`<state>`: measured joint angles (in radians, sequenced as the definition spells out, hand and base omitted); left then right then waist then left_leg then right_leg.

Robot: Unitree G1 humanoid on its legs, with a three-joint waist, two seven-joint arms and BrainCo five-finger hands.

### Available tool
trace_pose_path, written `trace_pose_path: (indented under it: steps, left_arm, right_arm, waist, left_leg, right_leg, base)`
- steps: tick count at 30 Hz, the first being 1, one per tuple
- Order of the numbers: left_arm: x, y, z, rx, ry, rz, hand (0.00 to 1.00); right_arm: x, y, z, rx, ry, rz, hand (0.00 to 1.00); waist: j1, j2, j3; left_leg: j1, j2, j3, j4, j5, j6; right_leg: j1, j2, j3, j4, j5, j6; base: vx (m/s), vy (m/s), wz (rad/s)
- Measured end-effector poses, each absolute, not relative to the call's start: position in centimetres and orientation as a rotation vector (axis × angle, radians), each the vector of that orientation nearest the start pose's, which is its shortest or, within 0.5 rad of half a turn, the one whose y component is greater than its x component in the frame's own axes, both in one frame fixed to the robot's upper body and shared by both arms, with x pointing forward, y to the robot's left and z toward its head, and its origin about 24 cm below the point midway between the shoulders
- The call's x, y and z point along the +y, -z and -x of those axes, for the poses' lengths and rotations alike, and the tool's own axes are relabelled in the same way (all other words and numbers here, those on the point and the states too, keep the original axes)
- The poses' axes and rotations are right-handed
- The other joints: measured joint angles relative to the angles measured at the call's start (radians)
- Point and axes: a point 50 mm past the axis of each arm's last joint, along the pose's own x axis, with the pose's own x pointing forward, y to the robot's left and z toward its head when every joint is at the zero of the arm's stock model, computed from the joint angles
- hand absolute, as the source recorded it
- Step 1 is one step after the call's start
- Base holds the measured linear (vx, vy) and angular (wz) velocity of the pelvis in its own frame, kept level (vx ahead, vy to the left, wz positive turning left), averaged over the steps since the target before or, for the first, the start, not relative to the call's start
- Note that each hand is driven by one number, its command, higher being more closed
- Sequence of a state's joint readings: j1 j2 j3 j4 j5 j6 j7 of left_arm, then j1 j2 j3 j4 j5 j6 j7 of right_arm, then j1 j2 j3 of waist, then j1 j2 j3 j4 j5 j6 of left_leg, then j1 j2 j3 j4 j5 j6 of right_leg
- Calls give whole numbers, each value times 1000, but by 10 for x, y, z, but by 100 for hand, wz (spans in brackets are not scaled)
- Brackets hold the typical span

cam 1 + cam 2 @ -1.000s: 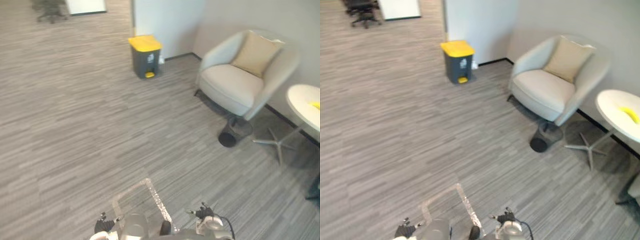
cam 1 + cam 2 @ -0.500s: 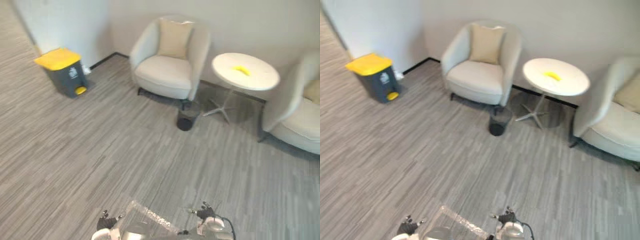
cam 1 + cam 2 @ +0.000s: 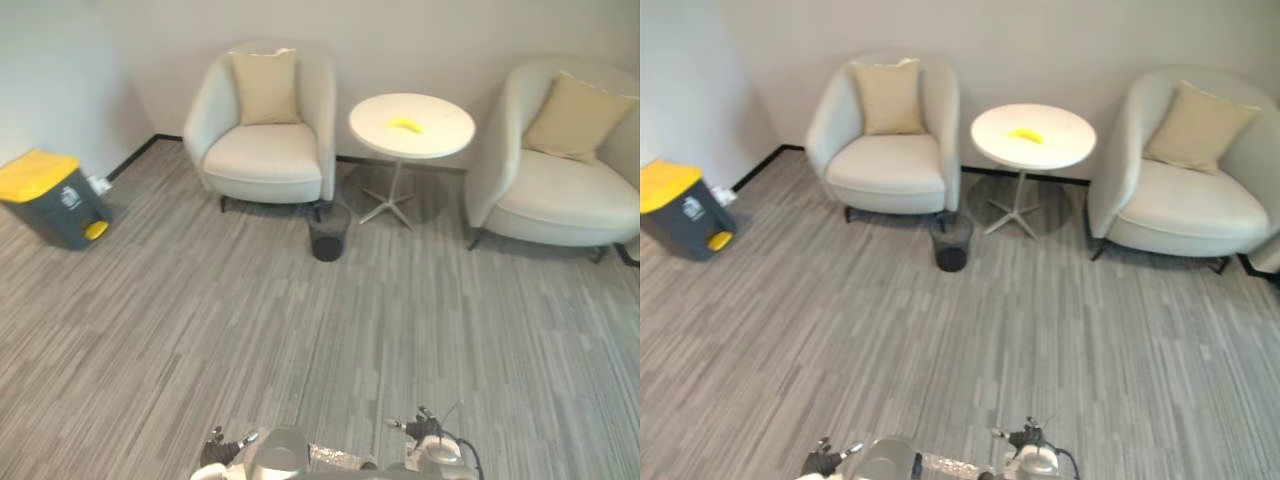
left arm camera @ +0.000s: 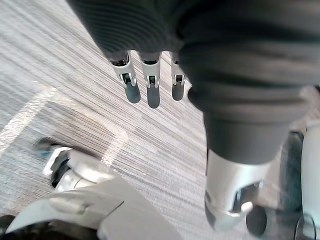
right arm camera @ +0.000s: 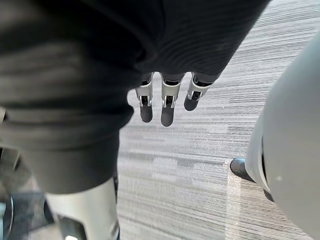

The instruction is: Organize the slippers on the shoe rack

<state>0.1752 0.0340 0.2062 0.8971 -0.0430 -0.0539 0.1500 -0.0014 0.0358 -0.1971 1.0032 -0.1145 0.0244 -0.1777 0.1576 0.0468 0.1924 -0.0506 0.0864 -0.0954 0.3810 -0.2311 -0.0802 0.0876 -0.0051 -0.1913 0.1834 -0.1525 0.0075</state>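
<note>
Above the carpet (image 3: pixel 200 330), holds left robot hand (image 4: pixel 152 86) and right robot hand (image 5: pixel 167 104) slack, uncurled, gripping nothing. Cannot place slippers or shoe rack. Risks clipping bin (image 3: pixel 327 232) or armchair (image 3: pixel 265 152) while searching.

The grey bin with a yellow lid (image 3: pixel 675 210) gets clipped at the left edge, and the cream armchair on the right (image 3: pixel 560 185) at the right edge. The small yellow thing (image 3: pixel 405 124) on the round white table (image 3: pixel 445 137) is too tiny to tell.
</note>
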Motion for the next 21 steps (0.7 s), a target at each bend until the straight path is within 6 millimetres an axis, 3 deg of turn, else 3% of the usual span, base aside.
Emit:
trace_pose_path:
  steps: [2,5,10,21]
  left_arm:
    - [213,152,-87,1009,-427,2,0]
    - [214,154,-82,1036,-427,-5,0]
    - [209,155,-82,1042,-414,-6,0]
    - [210,157,-73,1061,-461,28,0]
  right_arm:
    - [-165,156,-122,1061,265,52,0]
    - [-166,157,-119,1067,274,49,0]
    - [-167,156,-118,1069,324,22,0]
    - [-173,158,-110,1085,415,-53,0]
  waist:
    - [-6,-34,-28]
    - [-21,-44,-52]
    - [-25,-29,-57]
    - [-30,-36,-72]
  left_leg:
    - [24,-29,25,-56,24,13]
    - [55,-66,29,-92,31,25]
    - [84,-80,52,-104,31,25]
    - [140,-57,94,-165,40,41]
  right_leg:
    - [15,-33,3,-52,31,13]
    - [52,-59,3,-103,46,36]
    - [84,-77,8,-121,52,45]
    - [87,-67,42,-131,59,44]
  base:
    - [202,170,-10]
    - [172,118,1]
    - [87,54,-4]
    - [-58,-16,-13]
